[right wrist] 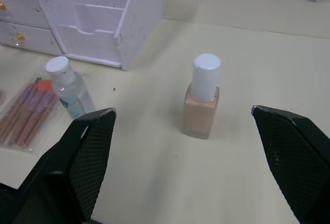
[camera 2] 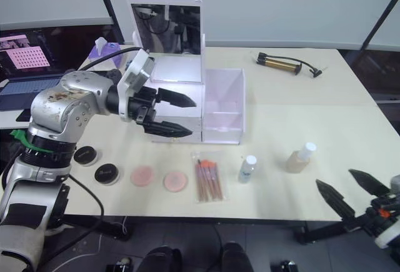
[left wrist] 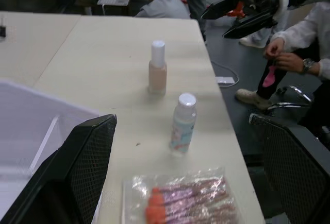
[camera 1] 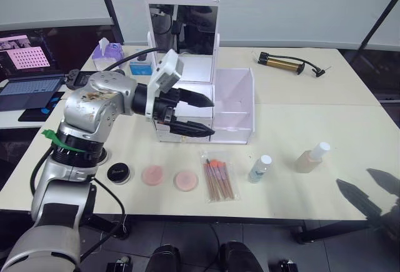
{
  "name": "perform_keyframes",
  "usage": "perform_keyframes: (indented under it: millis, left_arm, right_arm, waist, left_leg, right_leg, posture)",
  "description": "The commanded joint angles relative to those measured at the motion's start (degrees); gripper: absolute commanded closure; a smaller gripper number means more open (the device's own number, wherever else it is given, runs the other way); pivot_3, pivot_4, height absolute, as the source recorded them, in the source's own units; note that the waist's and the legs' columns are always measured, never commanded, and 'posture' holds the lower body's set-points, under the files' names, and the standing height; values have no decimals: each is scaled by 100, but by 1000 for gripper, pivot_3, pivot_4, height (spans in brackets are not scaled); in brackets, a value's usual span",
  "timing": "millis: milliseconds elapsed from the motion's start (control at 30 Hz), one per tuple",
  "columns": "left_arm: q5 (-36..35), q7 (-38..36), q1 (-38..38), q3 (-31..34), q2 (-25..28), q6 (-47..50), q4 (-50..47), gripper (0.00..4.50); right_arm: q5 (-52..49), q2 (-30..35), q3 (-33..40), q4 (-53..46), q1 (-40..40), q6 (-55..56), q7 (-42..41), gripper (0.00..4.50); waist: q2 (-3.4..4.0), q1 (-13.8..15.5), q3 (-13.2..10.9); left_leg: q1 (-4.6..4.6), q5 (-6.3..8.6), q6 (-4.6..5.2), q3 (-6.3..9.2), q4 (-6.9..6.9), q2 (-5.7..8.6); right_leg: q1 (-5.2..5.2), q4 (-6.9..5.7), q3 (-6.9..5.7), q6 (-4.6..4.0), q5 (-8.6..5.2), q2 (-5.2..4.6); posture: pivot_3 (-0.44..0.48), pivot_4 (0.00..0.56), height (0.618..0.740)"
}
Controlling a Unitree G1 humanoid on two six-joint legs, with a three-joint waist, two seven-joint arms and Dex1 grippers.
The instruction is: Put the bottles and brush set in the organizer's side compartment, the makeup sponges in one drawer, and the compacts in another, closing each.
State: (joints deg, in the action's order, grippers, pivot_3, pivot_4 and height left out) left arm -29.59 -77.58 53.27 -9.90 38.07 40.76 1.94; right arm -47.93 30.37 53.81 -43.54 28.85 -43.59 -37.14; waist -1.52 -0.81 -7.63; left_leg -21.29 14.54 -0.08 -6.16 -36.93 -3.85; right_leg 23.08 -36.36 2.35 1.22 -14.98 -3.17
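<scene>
The white organizer [camera 1: 240, 136] stands mid-table with its mirror [camera 1: 182, 28] upright; its side compartment [camera 1: 234, 97] is empty. My left gripper [camera 1: 211, 118] hangs open in front of the drawers [right wrist: 20, 26], which look shut. Along the front edge lie a black compact [camera 1: 118, 172], two makeup sponges [camera 1: 152, 174] [camera 1: 185, 180], the brush set [camera 1: 219, 178], the clear bottle [camera 1: 260, 169] and the beige bottle [camera 1: 311, 157]. A second compact [camera 2: 85, 155] sits further left. My right gripper [camera 2: 335, 179] is open, low at the front right, facing the beige bottle [right wrist: 202, 98] from a short distance.
A gold-and-black hand pump [camera 1: 281, 64] lies at the back right. A purple tissue box [camera 1: 107, 50] and a blue box [camera 1: 140, 67] sit behind the organizer's left. A laptop [camera 1: 28, 90] is on a side table. A person's hand [left wrist: 281, 54] is beyond the table's right end.
</scene>
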Motion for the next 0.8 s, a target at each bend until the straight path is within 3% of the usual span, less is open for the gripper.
perform_keyframes:
  millis: [33,333,800]
  left_arm:
    - [-228,296,-86,357,65,273,-497,58]
    - [-579,1202,-683,859,191,927,-1527,58]
    - [-844,1903,-1000,1149,417,1192,-1921,58]
  right_arm:
    - [216,53,-342,-65,-304,315,436,0]
    - [1650,204,-1716,1260,-1152,1259,700,0]
    - [1988,506,-2315,2578,-2036,1712,359,0]
  waist:
    - [-1,10,-1]
    - [-1,36,0]
    - [-1,11,0]
  left_leg:
    - [-2,0,0,0,-2,2]
    - [-9,1,3,0,-5,10]
    - [-6,1,3,-2,-5,10]
  right_leg:
    - [0,0,0,0,1,-2]
    - [-1,7,-3,-7,6,-5]
    - [-2,6,-1,-13,10,-5]
  posture:
    - [0,150,732]
    - [0,150,732]
    - [0,150,732]
